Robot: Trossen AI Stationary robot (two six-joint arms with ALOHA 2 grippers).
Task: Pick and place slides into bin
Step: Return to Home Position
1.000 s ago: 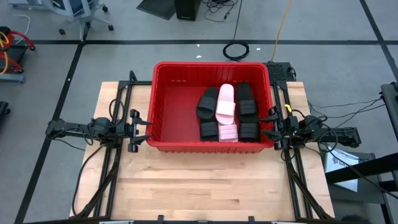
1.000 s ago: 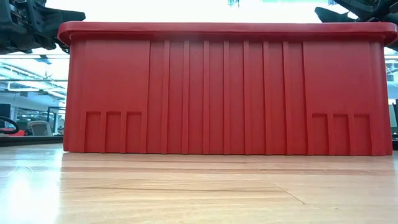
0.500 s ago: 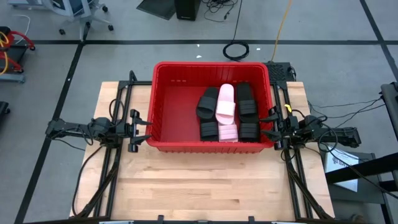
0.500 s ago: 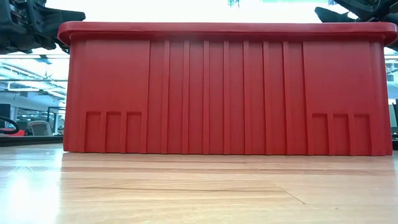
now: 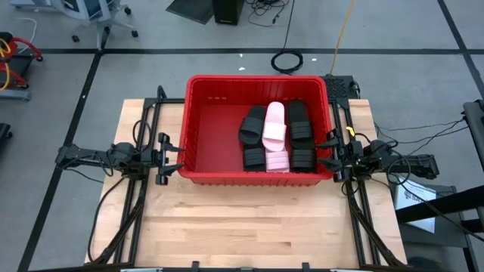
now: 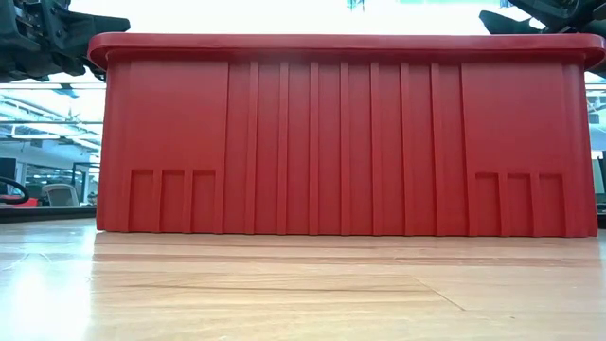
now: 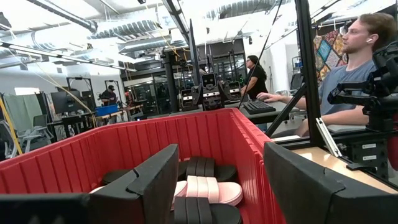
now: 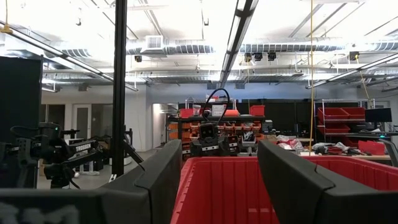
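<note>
Slides [image 5: 276, 137] all lie inside bin [image 5: 257, 78]; none left on desk [image 5: 249, 227]. Left pincer [image 5: 175, 159] and right pincer [image 5: 327, 153] flank bin, both part open, holding nothing. Task looks finished.

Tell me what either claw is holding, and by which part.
Nothing. The left claw and right claw are both open and empty beside the red bin; the slides lie inside it.

The left arm [image 5: 106, 157] and right arm [image 5: 386, 160] are held up at about the bin's rim height and level, pointing inward toward each other. The left gripper [image 5: 175, 158] and right gripper [image 5: 326, 151] each hold their 2 fingers [image 7: 155, 180] part open, empty
</note>
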